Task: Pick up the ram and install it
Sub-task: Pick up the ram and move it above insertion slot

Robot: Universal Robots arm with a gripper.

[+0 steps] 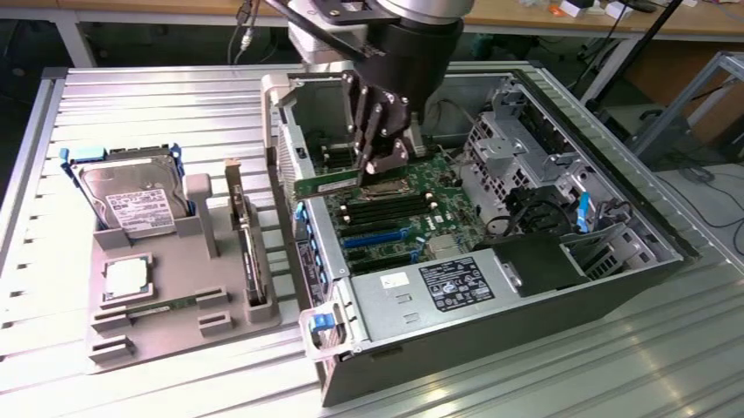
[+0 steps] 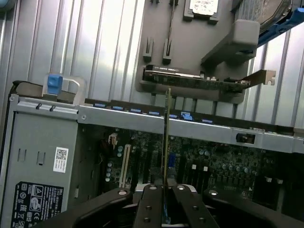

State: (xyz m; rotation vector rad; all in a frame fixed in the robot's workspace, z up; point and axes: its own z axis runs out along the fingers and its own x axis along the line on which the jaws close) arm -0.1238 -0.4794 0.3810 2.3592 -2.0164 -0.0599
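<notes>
— Where is the ram (image 1: 329, 184)?

— Above the open computer case (image 1: 524, 279), held over the motherboard (image 1: 407, 218). In the exterior view it lies level, long edge down, sticking out from the fingers toward that view's left, just above the row of black memory slots (image 1: 378, 209). It touches no slot.

— And the gripper (image 1: 378, 167)?

— Clamped on the ram at one end. The wrist view shows the stick edge-on, standing straight up between the two black fingers (image 2: 149, 209), with the case's side rail (image 2: 142, 121) crossing behind it.

— What is around it?

— The power supply (image 1: 448, 283) with its black label sits at the near end of the case. Beside the case, on the exterior view's left, a grey tray (image 1: 174, 335) rests on the slatted metal table (image 1: 152, 96). It holds a hard drive (image 1: 134, 198) upright in a blue frame, a square silver CPU chip (image 1: 125, 277) lying flat, and an expansion card (image 1: 246, 239) standing on edge, nearest the case.
</notes>
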